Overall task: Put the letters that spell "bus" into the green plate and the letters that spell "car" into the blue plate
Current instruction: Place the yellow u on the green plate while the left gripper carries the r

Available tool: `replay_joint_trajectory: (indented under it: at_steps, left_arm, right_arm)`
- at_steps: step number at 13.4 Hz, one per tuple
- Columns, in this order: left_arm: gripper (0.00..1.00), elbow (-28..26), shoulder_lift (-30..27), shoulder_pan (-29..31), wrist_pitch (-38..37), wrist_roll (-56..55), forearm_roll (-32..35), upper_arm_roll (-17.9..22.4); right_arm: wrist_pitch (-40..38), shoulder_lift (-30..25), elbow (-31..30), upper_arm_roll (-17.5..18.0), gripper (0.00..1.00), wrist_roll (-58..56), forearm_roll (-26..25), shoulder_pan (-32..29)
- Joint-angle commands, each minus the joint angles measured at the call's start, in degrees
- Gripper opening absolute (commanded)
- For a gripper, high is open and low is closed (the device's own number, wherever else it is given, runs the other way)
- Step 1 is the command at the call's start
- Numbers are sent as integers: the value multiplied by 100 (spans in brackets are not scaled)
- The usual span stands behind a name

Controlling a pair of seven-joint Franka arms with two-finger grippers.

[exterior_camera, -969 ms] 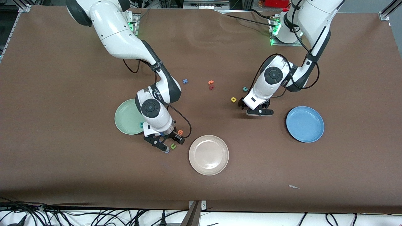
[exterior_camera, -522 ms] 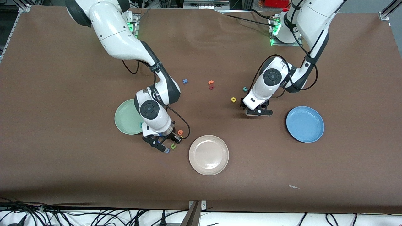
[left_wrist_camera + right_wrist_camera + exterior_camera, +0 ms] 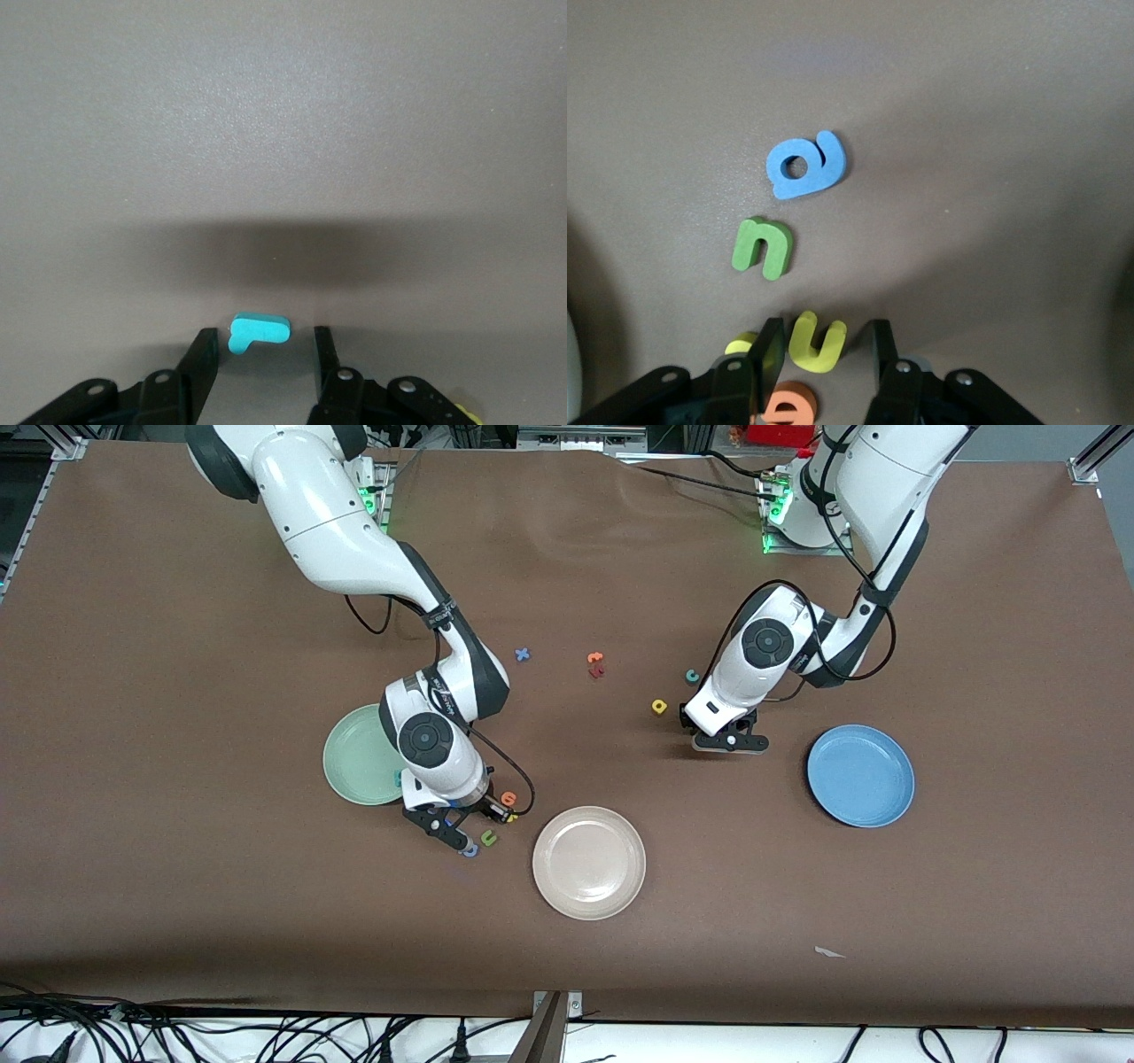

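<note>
Low over the table beside the green plate (image 3: 359, 755), my right gripper (image 3: 478, 821) (image 3: 825, 326) is open, with the yellow u (image 3: 808, 348) lying between its fingers, close to one and a little clear of the other. A second yellow letter (image 3: 741, 342) peeks out from that finger. My left gripper (image 3: 731, 742) (image 3: 263, 335) is open and down at the table between the yellow a (image 3: 659, 707) and the blue plate (image 3: 859, 775). The teal r (image 3: 259, 329) lies between its fingertips with a gap on each side. The teal c (image 3: 692, 677) lies by the left arm's wrist.
A blue a (image 3: 806, 166), a green letter (image 3: 764, 248) and an orange letter (image 3: 788, 409) lie close around the right gripper. A cream plate (image 3: 589, 862) sits nearer the front camera. A blue x (image 3: 523, 654) and orange and dark red letters (image 3: 595, 666) lie mid-table.
The fingers of both grippers have drawn in from wide apart to narrow. The right gripper has shifted slightly toward the green plate. The left arm has barely moved.
</note>
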Motion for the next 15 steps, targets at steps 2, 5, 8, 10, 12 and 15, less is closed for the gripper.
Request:
replay_joint_trajectory:
  at_steps: [2, 5, 8, 10, 12, 15]
  left_arm:
    - [44, -9, 74, -2, 79, -53, 228, 20]
    - [35, -9, 74, 7, 88, -53, 228, 20]
    - [32, -9, 83, 25, 114, -53, 237, 20]
    - [31, -9, 83, 25, 114, -53, 228, 20]
    - [30, 8, 48, 51, 97, -70, 228, 20]
    - [30, 43, -154, 200, 9, -70, 228, 28]
  right_arm:
    - [-34, 63, 54, 11, 21, 26, 49, 12]
    - [-78, 37, 45, 11, 9, 0, 14, 12]
    - [-831, -226, 98, -85, 9, -253, -152, -49]
    - [-1254, -454, 46, -191, 9, -806, -214, -93]
    - [-2025, -700, 28, -463, 9, -1386, -197, -111]
    - [-2381, -939, -549, -736, 11, -1740, -162, -137]
